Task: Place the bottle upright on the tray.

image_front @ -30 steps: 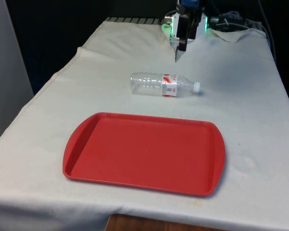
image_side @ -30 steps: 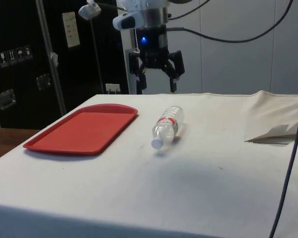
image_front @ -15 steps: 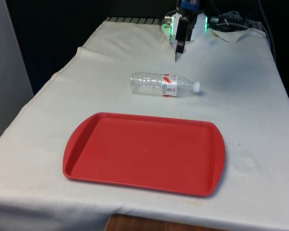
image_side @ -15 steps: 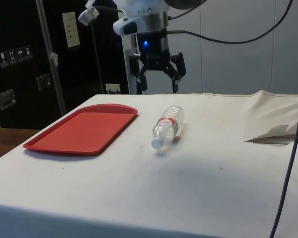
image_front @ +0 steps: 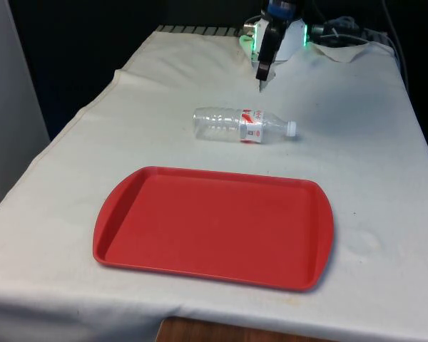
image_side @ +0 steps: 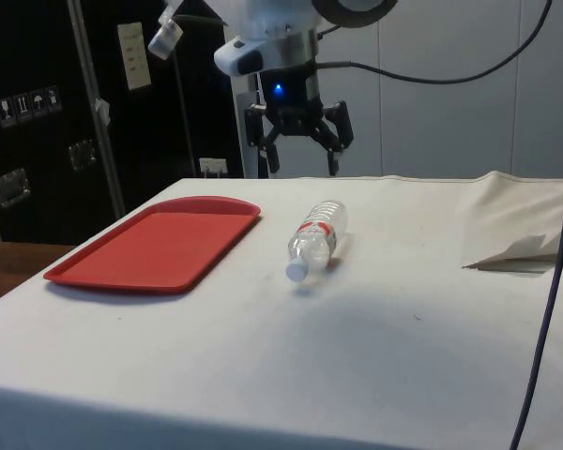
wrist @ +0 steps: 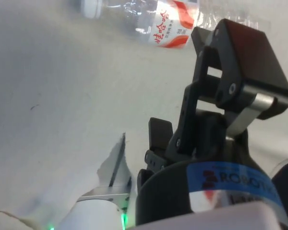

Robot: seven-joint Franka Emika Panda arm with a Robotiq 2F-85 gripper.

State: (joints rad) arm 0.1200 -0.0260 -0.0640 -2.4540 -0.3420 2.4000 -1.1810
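Note:
A clear plastic bottle [image_front: 240, 125] with a red and white label lies on its side on the white cloth, its white cap [image_front: 291, 128] pointing to the front view's right. It also appears in the side view [image_side: 316, 239] and the wrist view [wrist: 168, 19]. The red tray [image_front: 214, 224] sits bare nearer the front edge, a gap away from the bottle; the side view has the tray [image_side: 155, 244] beside it. My gripper [image_side: 300, 155] hangs open and holds nothing, above the table beyond the bottle. In the front view the gripper [image_front: 262, 71] is behind the bottle. One black finger [wrist: 235, 62] rises beside the label.
Cables and a bunched cloth [image_front: 342, 35] lie at the far end of the table. A raised fold of cloth [image_side: 516, 248] sits at the side view's right, with a dark cable [image_side: 544, 309] hanging in front of it.
The gripper has moved slightly and turned a little, staying open beyond the bottle. Bottle and tray have not moved.

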